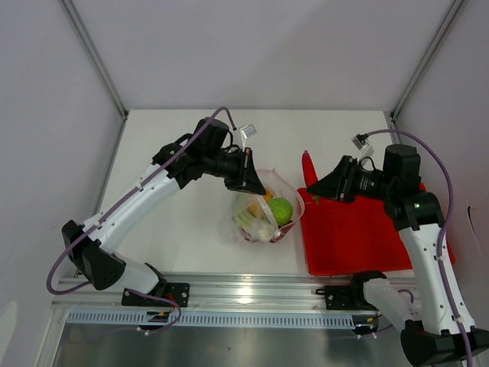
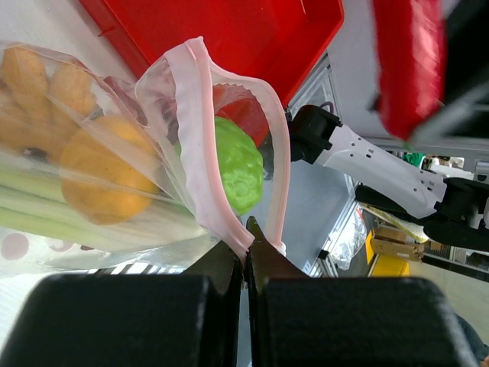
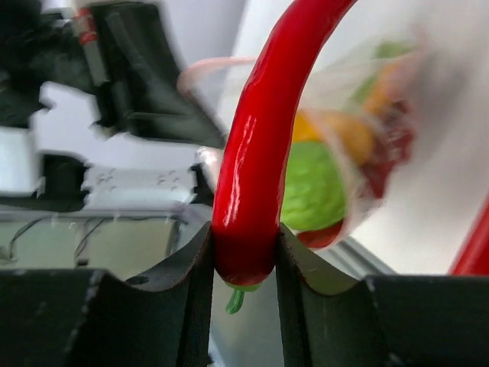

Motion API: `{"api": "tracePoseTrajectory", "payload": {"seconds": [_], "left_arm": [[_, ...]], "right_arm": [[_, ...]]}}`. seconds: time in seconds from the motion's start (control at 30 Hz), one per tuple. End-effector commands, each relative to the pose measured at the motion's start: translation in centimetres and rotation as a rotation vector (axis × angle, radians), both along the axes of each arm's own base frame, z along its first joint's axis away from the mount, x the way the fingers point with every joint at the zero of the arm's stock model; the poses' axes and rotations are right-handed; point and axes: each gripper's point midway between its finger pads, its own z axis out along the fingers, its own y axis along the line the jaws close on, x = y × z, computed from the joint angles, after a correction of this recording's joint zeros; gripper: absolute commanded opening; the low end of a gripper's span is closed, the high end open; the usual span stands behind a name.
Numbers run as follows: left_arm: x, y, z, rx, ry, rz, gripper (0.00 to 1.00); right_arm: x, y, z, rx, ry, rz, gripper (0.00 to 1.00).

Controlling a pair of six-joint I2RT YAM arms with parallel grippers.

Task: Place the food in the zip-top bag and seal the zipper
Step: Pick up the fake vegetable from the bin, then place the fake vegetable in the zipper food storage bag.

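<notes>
The clear zip-top bag lies at the table's middle, its mouth held up and open. Inside are a round green fruit, orange and yellow pieces and a pale-green stalk. My left gripper is shut on the pink zipper strip at the bag's mouth edge, as the left wrist view shows. My right gripper is shut on the stem end of a red pepper, held in the air just right of the bag's mouth. The pepper's tip points away.
A red tray lies on the table to the right of the bag, under my right arm. The metal rail of the table's front edge runs just below the bag. White walls close in the back and sides.
</notes>
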Motion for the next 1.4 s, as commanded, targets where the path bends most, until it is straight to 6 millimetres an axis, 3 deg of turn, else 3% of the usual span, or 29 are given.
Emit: {"api": "tracePoseTrajectory", "payload": {"seconds": [0.0,0.03,0.17,0.27,0.37,0.6,0.7,1.07,1.23,1.37], "left_arm": [[0.6,-0.4,2.5,-0.056,-0.081,-0.014,0.01],[0.6,-0.5,2.4,-0.053,-0.075,-0.017,0.01],[0.8,-0.6,2.5,-0.057,-0.082,-0.014,0.00],[0.9,-0.7,2.7,-0.056,-0.082,-0.016,0.01],[0.9,-0.7,3.2,-0.062,-0.092,-0.022,0.01],[0.9,-0.5,3.8,-0.066,-0.112,-0.019,0.01],[0.6,-0.3,4.1,-0.070,-0.117,-0.022,0.01],[-0.5,0.4,4.9,-0.094,-0.127,-0.025,0.01],[-0.9,0.7,4.2,-0.089,-0.123,-0.026,0.01],[-0.6,0.5,3.2,-0.084,-0.109,-0.018,0.01]], "right_arm": [[-3.9,1.9,4.6,0.193,-0.007,0.180,0.02],[-4.1,2.4,6.0,0.237,-0.066,0.216,0.02],[-7.6,3.2,10.3,0.385,-0.052,0.321,0.01],[-9.4,3.7,11.6,0.423,-0.046,0.391,0.01],[-10.8,4.4,11.2,0.443,0.035,0.447,0.00],[-11.7,5.6,6.8,0.385,0.208,0.468,0.00],[-11.3,5.7,4.7,0.346,0.265,0.450,0.00],[-8.2,6.8,2.4,0.281,0.285,0.418,0.00],[-7.7,6.9,2.7,0.271,0.295,0.412,0.00],[-8.2,6.7,5.1,0.304,0.236,0.420,0.00]]}}
